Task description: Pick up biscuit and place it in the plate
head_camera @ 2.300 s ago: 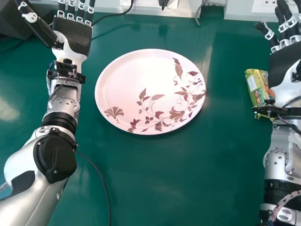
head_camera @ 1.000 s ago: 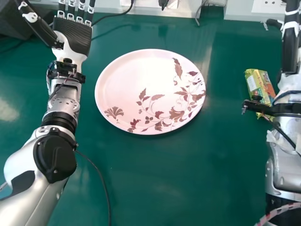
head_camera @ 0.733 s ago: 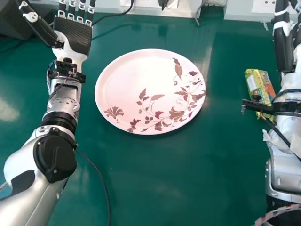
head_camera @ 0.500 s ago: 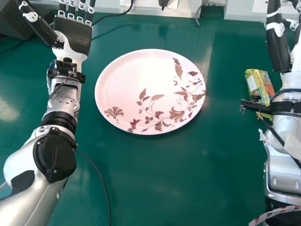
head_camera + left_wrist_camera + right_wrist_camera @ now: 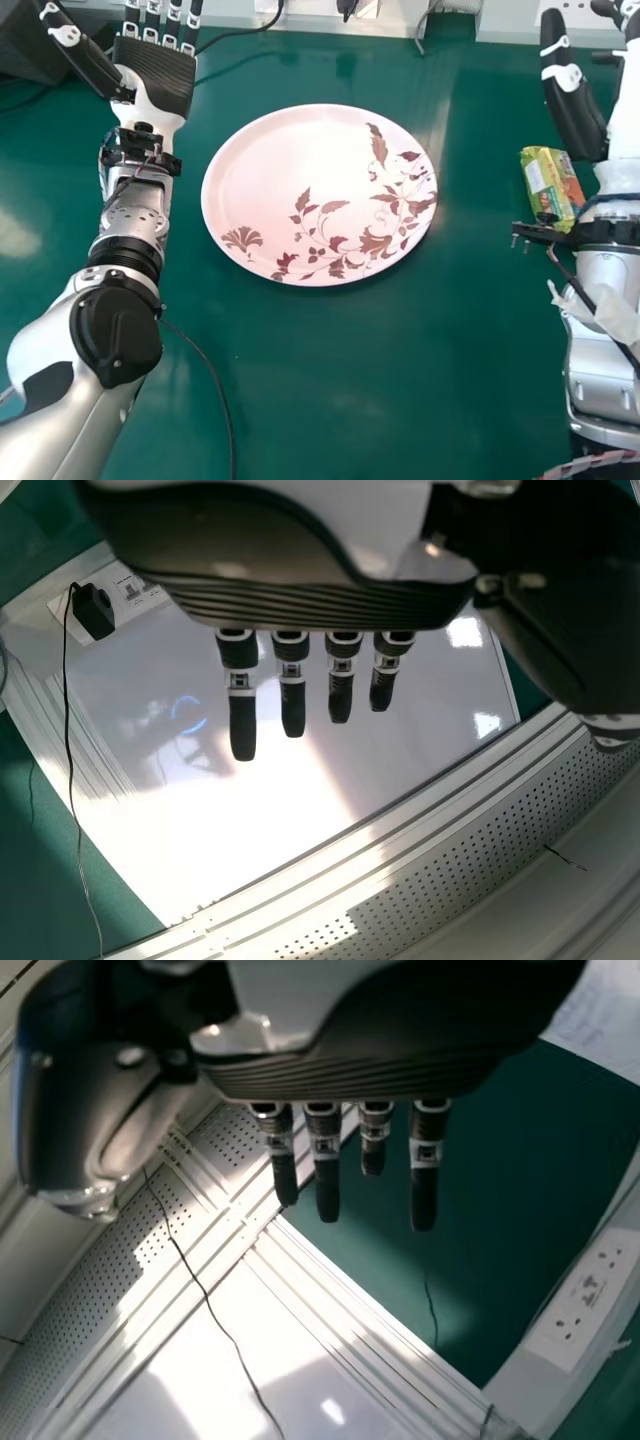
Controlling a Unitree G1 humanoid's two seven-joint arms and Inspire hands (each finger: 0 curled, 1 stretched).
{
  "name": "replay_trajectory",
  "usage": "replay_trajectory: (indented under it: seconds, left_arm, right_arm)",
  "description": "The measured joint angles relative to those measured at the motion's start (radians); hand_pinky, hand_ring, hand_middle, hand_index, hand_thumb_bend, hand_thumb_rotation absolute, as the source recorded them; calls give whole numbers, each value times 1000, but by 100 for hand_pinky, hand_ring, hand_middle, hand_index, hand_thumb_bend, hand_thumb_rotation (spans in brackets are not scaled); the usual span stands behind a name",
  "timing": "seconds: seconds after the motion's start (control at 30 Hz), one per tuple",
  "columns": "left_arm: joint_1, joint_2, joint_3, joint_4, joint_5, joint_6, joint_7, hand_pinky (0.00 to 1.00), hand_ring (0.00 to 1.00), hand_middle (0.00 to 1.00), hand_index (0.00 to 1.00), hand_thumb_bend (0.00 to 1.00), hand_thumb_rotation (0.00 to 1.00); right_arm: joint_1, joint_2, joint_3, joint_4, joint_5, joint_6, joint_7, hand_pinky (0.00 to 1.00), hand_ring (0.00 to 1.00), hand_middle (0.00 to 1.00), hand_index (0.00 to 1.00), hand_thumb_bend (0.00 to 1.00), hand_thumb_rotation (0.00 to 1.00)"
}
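Observation:
The pink oval plate [image 5: 300, 190] with brown leaf patterns lies on the green table. To its right is the yellow-green biscuit packet [image 5: 548, 185], partly covered by the right wrist. My right hand [image 5: 580, 110] is held above the table just beyond the packet, thumb toward the plate; in the right wrist view the right hand [image 5: 350, 1075] has straight fingers and holds nothing. My left hand [image 5: 155, 75] is held up beyond the plate's left side, palm up, fingers straight; the left wrist view shows the left hand [image 5: 300, 600] open and empty.
A black box [image 5: 35, 45] stands at the far left corner. White power strips [image 5: 570, 14] and cables line the table's far edge. A thin black cable [image 5: 215, 385] runs over the table beside the left forearm.
My right hand has turned, bringing its thumb leftward into clearer sight, and its wrist has shifted a little. The left arm, plate and packet have stayed put.

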Motion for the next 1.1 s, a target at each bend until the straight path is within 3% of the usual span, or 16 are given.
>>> replay_trajectory:
  seconds: [0.33, 0.43, 0.57, 1.1]
  left_arm:
    - [0, 0, 0, 0, 0, -2, 1, 67, 82, 90, 100, 100, 73]
    - [0, 0, 0, 0, 0, -2, 1, 71, 84, 91, 100, 100, 70]
    - [0, 0, 0, 0, 0, -2, -2, 77, 88, 93, 100, 100, 67]
    - [0, 0, 0, 0, -1, -2, 0, 82, 90, 94, 100, 100, 63]
  right_arm:
    - [2, -22, 32, -20, -105, 70, 33, 69, 80, 87, 92, 82, 61]
    - [2, -25, 37, -31, -133, 108, 60, 70, 81, 88, 94, 81, 62]
    - [1, -36, 55, -45, -180, 170, 129, 71, 82, 88, 94, 81, 61]
    - [-28, -82, 108, -109, -340, 339, 373, 71, 82, 88, 93, 82, 62]
